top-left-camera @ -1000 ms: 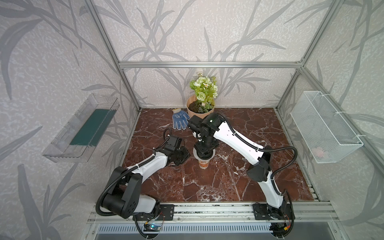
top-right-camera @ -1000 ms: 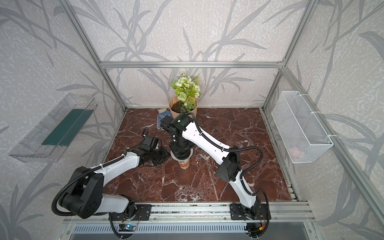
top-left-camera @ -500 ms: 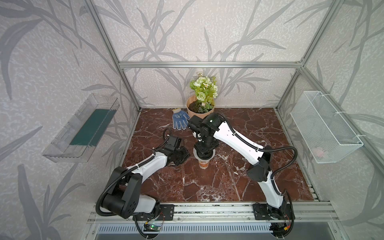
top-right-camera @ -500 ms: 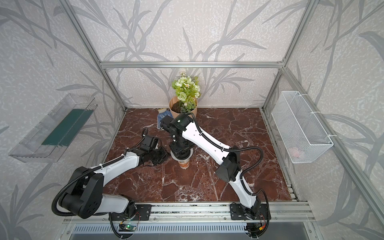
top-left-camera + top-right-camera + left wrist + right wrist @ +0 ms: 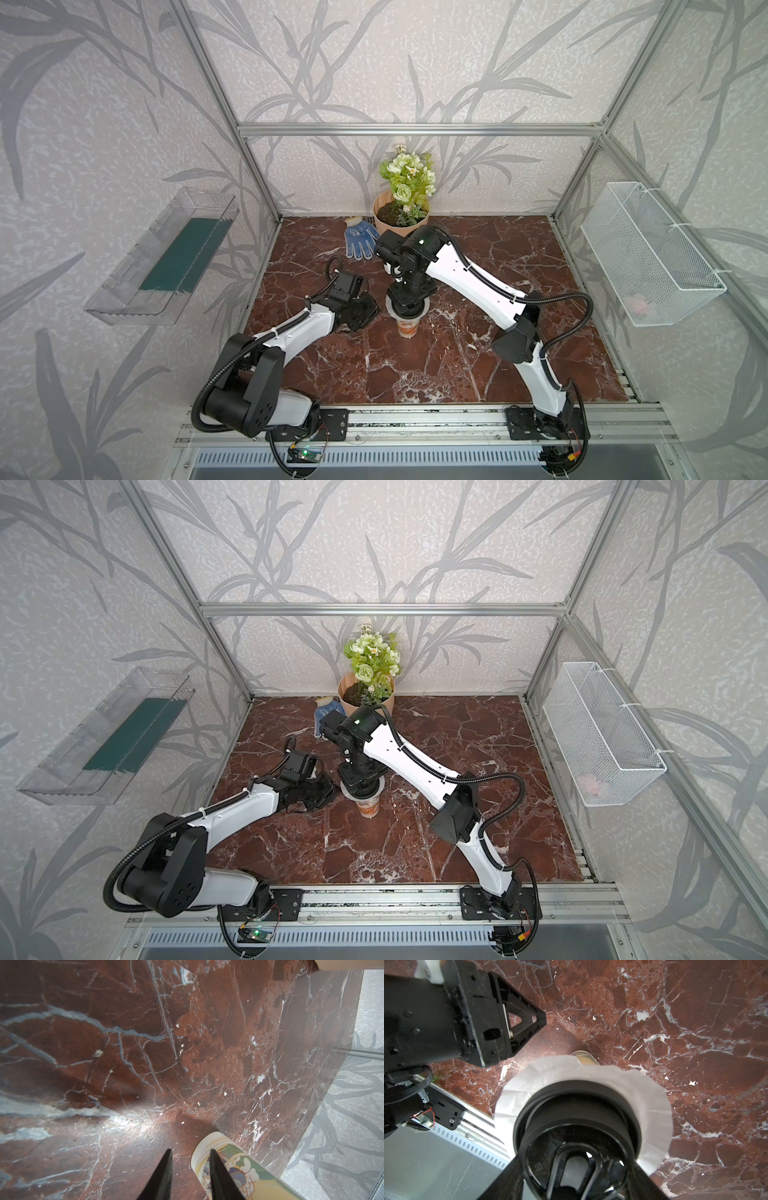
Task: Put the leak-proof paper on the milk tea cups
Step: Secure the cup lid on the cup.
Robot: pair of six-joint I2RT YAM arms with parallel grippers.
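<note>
- Atop the milk tea cup (image 5: pixel 406 327) lay the leak-proof paper (image 5: pixel 652 1105). Its crinkled edge spread out past the cup's mouth all round. The cup stood upright on the marble table (image 5: pixel 457 357).
- Directly above the cup, the right gripper (image 5: pixel 409 302) pointed straight down, its fingers clamped across a black lid (image 5: pixel 577 1093) that sat on the paper. Judgement: the lid served as a press, holding the thin sheet flat and centred over the mouth.
- Just beside the cup, the left gripper (image 5: pixel 190 1150) sat low, its fingers held apart. Contact with the cup wall could not be told. Judgement: it stood by to steady the tall cup should the press tip it.
- The paper looked placed. Whether the lid was pushed fully home on the cup could not be told.
</note>
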